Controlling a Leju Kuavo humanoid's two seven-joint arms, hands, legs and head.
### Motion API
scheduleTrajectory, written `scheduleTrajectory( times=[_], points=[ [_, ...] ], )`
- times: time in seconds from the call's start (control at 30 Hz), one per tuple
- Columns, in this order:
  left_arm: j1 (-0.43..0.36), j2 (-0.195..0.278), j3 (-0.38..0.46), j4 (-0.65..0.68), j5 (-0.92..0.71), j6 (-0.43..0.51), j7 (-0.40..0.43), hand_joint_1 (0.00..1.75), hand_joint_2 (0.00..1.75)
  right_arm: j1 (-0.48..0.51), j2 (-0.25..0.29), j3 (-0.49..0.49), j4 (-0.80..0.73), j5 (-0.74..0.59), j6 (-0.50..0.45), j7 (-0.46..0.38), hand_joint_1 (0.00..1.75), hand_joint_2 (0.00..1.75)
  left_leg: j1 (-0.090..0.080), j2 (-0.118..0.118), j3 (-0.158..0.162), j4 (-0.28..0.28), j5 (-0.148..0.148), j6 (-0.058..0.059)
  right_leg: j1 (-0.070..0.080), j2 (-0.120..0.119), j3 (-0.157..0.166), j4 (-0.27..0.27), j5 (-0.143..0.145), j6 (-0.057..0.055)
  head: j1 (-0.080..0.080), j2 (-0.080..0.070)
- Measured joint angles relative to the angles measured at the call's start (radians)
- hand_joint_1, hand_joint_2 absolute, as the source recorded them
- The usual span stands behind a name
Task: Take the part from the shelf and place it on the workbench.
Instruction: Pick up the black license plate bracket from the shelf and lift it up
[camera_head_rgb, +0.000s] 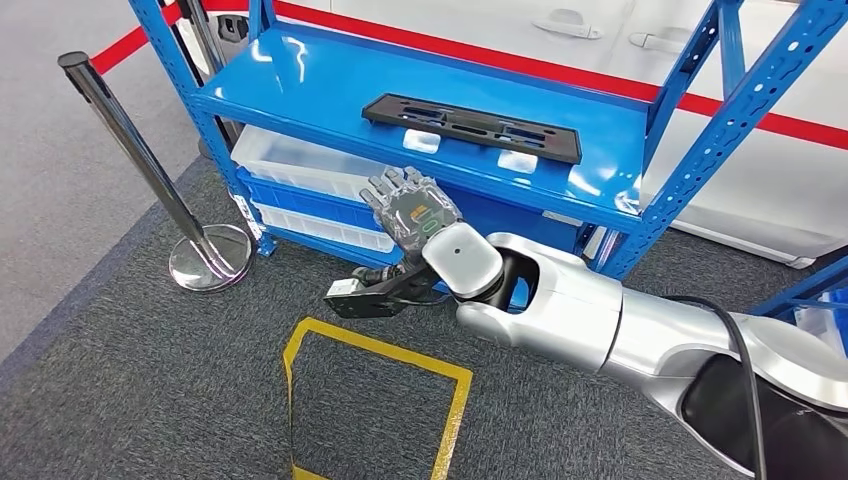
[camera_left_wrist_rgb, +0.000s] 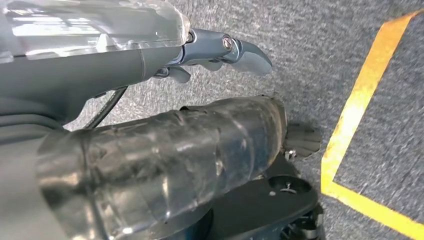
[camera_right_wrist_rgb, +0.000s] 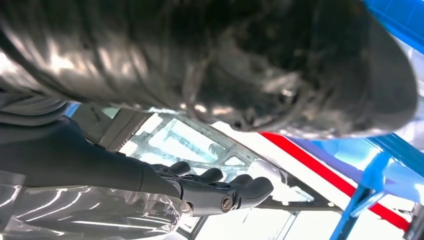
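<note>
**Right hand raised before the shelf, part on the top deck**

At the upper left of the head view a chrome stanchion post (camera_head_rgb: 140, 160) leans down to its round base on the grey carpet (camera_head_rgb: 120, 380). Low in the frame, left of centre, a yellow tape outline (camera_head_rgb: 372, 400) marks the floor. The blue shelf (camera_head_rgb: 300, 90) fills the upper middle; white and blue bins (camera_head_rgb: 300, 175) sit on its lower level.

On the top deck, upper centre, the black flat part (camera_head_rgb: 472, 127) lies lengthwise, resting directly on the blue surface.

At centre, the right hand (camera_head_rgb: 412, 210) is lifted in front of the shelf edge, below the part and not touching it, fingers extended and spread, holding nothing. Its silver arm (camera_head_rgb: 620, 330) enters from the lower right.

In the left wrist view, the left hand (camera_left_wrist_rgb: 220, 50) hangs over carpet beside yellow tape, fingers loosely extended, nothing in them.
</note>
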Motion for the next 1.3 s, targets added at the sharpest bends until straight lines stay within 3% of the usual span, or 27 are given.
scheduleTrajectory(
  times=[0.07, 0.17, 0.23, 0.3, 0.33, 0.37, 0.4, 0.47, 0.53, 0.63, 0.7, 0.8, 0.83, 0.87, 0.9, 0.97, 1.0, 1.03, 1.1, 1.17, 1.23, 1.3],
  points=[
    [-0.001, -0.001, 0.0, 0.0, 0.0, 0.002, -0.001, 0.0, 0.0, -0.002, -0.001, 0.0, -0.004, 0.0, 0.001, 0.0, 0.0, 0.0, 0.002, 0.0, -0.002, -0.003, 0.002, -0.007, 0.007, 0.001, 0.025, -0.051, 0.006, -0.012, -0.001, 0.0],
    [0.0, -0.001, -0.001, 0.0, 0.0, 0.006, -0.002, 0.0, 0.0, -0.003, -0.004, -0.001, -0.006, 0.001, 0.002, 0.001, 0.0, 0.0, 0.002, 0.002, -0.002, -0.001, -0.005, -0.023, 0.001, -0.002, 0.038, -0.08, 0.017, -0.013, 0.001, 0.0],
    [0.0, -0.001, -0.001, 0.0, -0.001, 0.008, -0.002, 0.0, 0.0, -0.004, -0.005, -0.001, -0.009, 0.001, 0.003, 0.003, 0.0, 0.0, 0.0, 0.004, -0.031, 0.066, -0.048, -0.029, -0.007, -0.004, 0.049, -0.1, 0.026, -0.014, -0.001, 0.0],
    [0.0, -0.001, -0.002, 0.0, -0.002, 0.009, -0.002, 0.0, 0.0, -0.004, -0.006, -0.001, -0.011, 0.001, 0.004, 0.005, 0.0, 0.0, 0.0, 0.005, -0.088, 0.187, -0.103, -0.034, -0.005, -0.005, 0.05, -0.1, 0.027, -0.017, -0.002, 0.0],
    [0.001, -0.001, -0.002, 0.0, -0.003, 0.009, -0.002, 0.0, 0.0, -0.002, -0.006, -0.001, -0.011, 0.001, 0.004, 0.006, 0.0, 0.0, 0.001, 0.005, -0.109, 0.229, -0.113, -0.036, -0.005, -0.005, 0.048, -0.097, 0.026, -0.018, -0.003, 0.0],
    [0.001, 0.0, -0.002, 0.0, -0.003, 0.009, -0.002, 0.0, 0.0, 0.0, -0.007, -0.001, -0.011, 0.001, 0.005, 0.007, 0.0, 0.0, 0.001, 0.005, -0.115, 0.239, -0.105, -0.038, -0.005, -0.005, 0.047, -0.093, 0.023, -0.017, -0.003, 0.0],
    [0.002, 0.0, -0.002, 0.0, -0.003, 0.01, -0.002, 0.0, 0.0, 0.0, -0.007, -0.001, -0.011, 0.001, 0.005, 0.007, 0.0, 0.0, 0.002, 0.006, -0.101, 0.208, -0.078, -0.04, -0.006, -0.005, 0.046, -0.087, 0.02, -0.016, -0.003, 0.0],
    [0.001, 0.001, -0.002, 0.0, -0.003, 0.01, -0.002, 0.0, 0.0, 0.001, -0.009, -0.001, -0.011, 0.001, 0.005, 0.008, 0.0, 0.0, 0.004, 0.007, -0.04, 0.087, -0.019, -0.042, -0.008, -0.004, 0.044, -0.072, 0.009, -0.009, -0.003, 0.0],
    [0.0, 0.003, -0.003, 0.0, 0.0, 0.01, -0.003, 0.0, 0.0, -0.001, -0.011, -0.001, -0.012, 0.001, 0.005, 0.005, 0.0, 0.0, 0.003, 0.006, -0.004, 0.012, 0.0, -0.033, -0.005, -0.003, 0.036, -0.056, 0.001, -0.001, -0.003, 0.0],
    [-0.001, 0.024, -0.004, 0.0, 0.013, -0.014, 0.0, 0.0, 0.0, -0.002, -0.012, -0.002, -0.014, 0.001, 0.004, -0.013, 0.0, 0.0, 0.002, 0.003, -0.002, 0.003, -0.003, -0.015, -0.002, -0.004, 0.03, -0.05, -0.002, 0.008, -0.004, 0.0],
    [-0.001, 0.049, -0.004, 0.001, 0.021, -0.041, 0.006, 0.0, 0.0, -0.004, -0.012, -0.002, -0.014, 0.001, 0.003, -0.026, 0.0, 0.0, 0.006, 0.003, 0.001, -0.003, 0.0, -0.006, -0.003, -0.004, 0.015, -0.017, -0.025, 0.017, -0.002, 0.0],
    [-0.004, 0.081, -0.003, 0.003, 0.026, -0.058, 0.012, 0.0, 0.0, -0.005, -0.012, -0.001, -0.014, 0.001, 0.002, -0.036, 0.0, 0.0, 0.01, 0.004, 0.003, -0.006, -0.001, 0.003, -0.011, -0.004, -0.072, 0.158, -0.106, 0.031, 0.0, 0.0],
    [-0.004, 0.089, -0.003, 0.004, 0.027, -0.058, 0.013, 0.0, 0.0, -0.004, -0.012, -0.001, -0.014, 0.001, 0.002, -0.038, 0.0, 0.0, 0.009, 0.004, 0.004, -0.006, -0.003, 0.004, -0.014, -0.004, -0.101, 0.209, -0.118, 0.033, 0.0, 0.0],
    [-0.004, 0.093, -0.003, 0.004, 0.027, -0.058, 0.013, 0.0, 0.0, -0.003, -0.012, -0.001, -0.014, 0.001, 0.002, -0.039, 0.0, 0.0, 0.009, 0.003, 0.007, -0.006, -0.005, 0.004, -0.015, -0.004, -0.114, 0.227, -0.111, 0.033, 0.0, 0.0],
    [-0.004, 0.097, -0.003, 0.004, 0.027, -0.057, 0.012, 0.0, 0.0, -0.002, -0.012, -0.001, -0.014, 0.001, 0.002, -0.04, 0.0, 0.0, 0.008, 0.002, 0.01, -0.006, -0.007, 0.003, -0.015, -0.004, -0.108, 0.205, -0.084, 0.029, 0.0, 0.0],
    [-0.003, 0.101, -0.003, 0.004, 0.027, -0.056, 0.012, 0.0, 0.0, -0.003, -0.012, -0.001, -0.014, 0.001, 0.002, -0.041, 0.0, 0.0, 0.007, -0.001, 0.02, -0.007, -0.013, -0.001, -0.01, -0.002, -0.053, 0.077, -0.009, 0.014, -0.001, 0.0],
    [-0.003, 0.102, -0.003, 0.004, 0.027, -0.056, 0.012, 0.0, 0.0, -0.005, -0.012, -0.001, -0.014, 0.001, 0.002, -0.041, 0.0, 0.0, 0.006, -0.002, 0.023, -0.008, -0.016, -0.004, -0.005, -0.001, -0.022, 0.013, 0.015, 0.006, -0.001, 0.0],
    [-0.004, 0.103, -0.003, 0.004, 0.027, -0.056, 0.012, 0.0, 0.0, -0.006, -0.012, -0.001, -0.014, 0.001, 0.002, -0.041, 0.0, 0.0, 0.007, -0.003, 0.024, -0.009, -0.017, -0.008, 0.0, -0.001, -0.001, -0.03, 0.025, -0.001, -0.001, 0.0],
    [-0.005, 0.105, -0.003, 0.004, 0.027, -0.056, 0.012, 0.0, 0.0, -0.007, -0.011, -0.001, -0.014, 0.001, 0.002, -0.041, 0.0, 0.0, 0.009, -0.004, 0.026, -0.017, -0.017, -0.019, 0.005, -0.001, 0.014, -0.059, 0.02, -0.008, 0.001, 0.0],
    [-0.004, 0.109, -0.003, 0.004, 0.027, -0.056, 0.012, 0.0, 0.0, -0.008, -0.011, -0.001, -0.014, 0.001, 0.001, -0.042, 0.0, 0.0, 0.009, -0.002, 0.029, -0.017, -0.025, -0.029, -0.002, -0.002, 0.029, -0.08, 0.021, -0.011, 0.001, 0.0],
    [-0.003, 0.114, -0.003, 0.004, 0.027, -0.056, 0.012, 0.0, 0.0, -0.01, -0.009, -0.001, -0.014, 0.001, 0.001, -0.043, 0.0, 0.0, 0.007, 0.002, 0.0, 0.048, -0.061, -0.034, -0.01, -0.004, 0.048, -0.1, 0.023, -0.015, -0.002, 0.0],
    [-0.003, 0.118, -0.003, 0.004, 0.028, -0.058, 0.013, 0.0, 0.0, -0.01, -0.008, 0.0, -0.014, 0.002, 0.001, -0.046, 0.0, 0.0, 0.007, 0.004, -0.072, 0.18, -0.109, -0.038, -0.006, -0.005, 0.057, -0.102, 0.018, -0.021, -0.003, 0.0]
  ],
)
